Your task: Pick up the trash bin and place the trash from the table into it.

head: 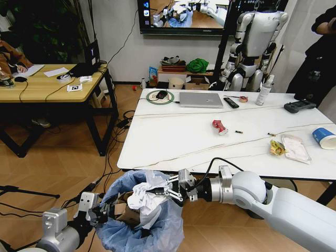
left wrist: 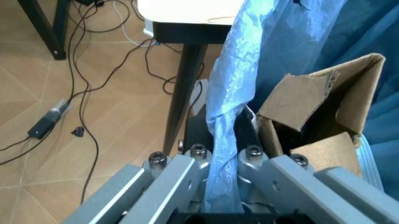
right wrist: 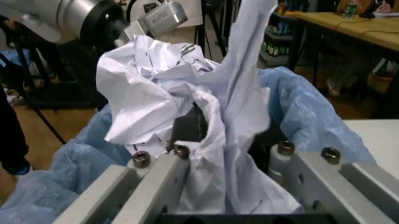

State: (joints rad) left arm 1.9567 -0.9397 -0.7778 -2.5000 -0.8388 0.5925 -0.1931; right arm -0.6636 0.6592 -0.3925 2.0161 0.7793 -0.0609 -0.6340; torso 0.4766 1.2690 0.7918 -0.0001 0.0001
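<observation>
Right gripper, head view: the right gripper (head: 169,193) reaches in from the right, over the mouth of the trash bin (head: 140,220), and its fingers are opening to let go of a crumpled white paper (head: 143,198) above the bag.
Left gripper, head view: the left gripper (head: 103,214) is at the bin's left rim and pinches the blue bag there, holding the bin off the floor, below the near edge of the table (head: 178,142).
Bin content, head view: torn brown cardboard (head: 122,210) lies inside, beside the paper.
Trash on table, head view: a crushed red can (head: 219,126) near the middle; a yellow wrapper (head: 276,148), a clear packet (head: 295,148) and a blue-white paper cup (head: 324,137) toward the right side.
Other things on table, head view: a laptop (head: 201,100), a remote (head: 230,102), a bottle (head: 264,90) and a black controller (head: 300,106) along the far edge.
Left wrist view: the fingers are clamped on a twisted fold of the light-blue bag (left wrist: 223,135); the cardboard (left wrist: 315,121) stands just beside it, inside the bin.
Right wrist view: the white paper (right wrist: 187,116) sits between the fingers, being let go, with the blue bag (right wrist: 311,121) around and below it.
</observation>
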